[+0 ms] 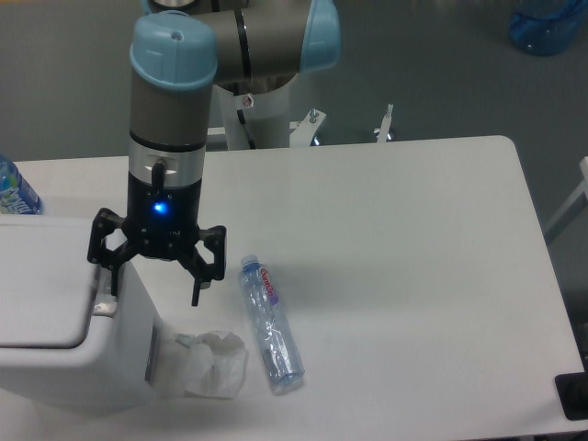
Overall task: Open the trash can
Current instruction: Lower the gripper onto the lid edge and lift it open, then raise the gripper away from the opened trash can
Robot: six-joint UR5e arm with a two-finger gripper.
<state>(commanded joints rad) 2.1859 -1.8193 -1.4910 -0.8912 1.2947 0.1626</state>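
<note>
The trash can (55,322) is a large boxy white bin at the lower left, with its flat lid down. Its grey push tab (106,299) sits on the right rim. My gripper (152,296) hangs open over the bin's right edge. Its left finger (112,280) points down onto the tab and seems to touch it. Its right finger (197,289) hangs outside the bin, above the table. Nothing is held.
A clear plastic bottle (270,322) lies on the white table (395,276) right of the bin. A crumpled white tissue (211,363) lies against the bin's side. Another bottle (16,191) stands at the far left behind the bin.
</note>
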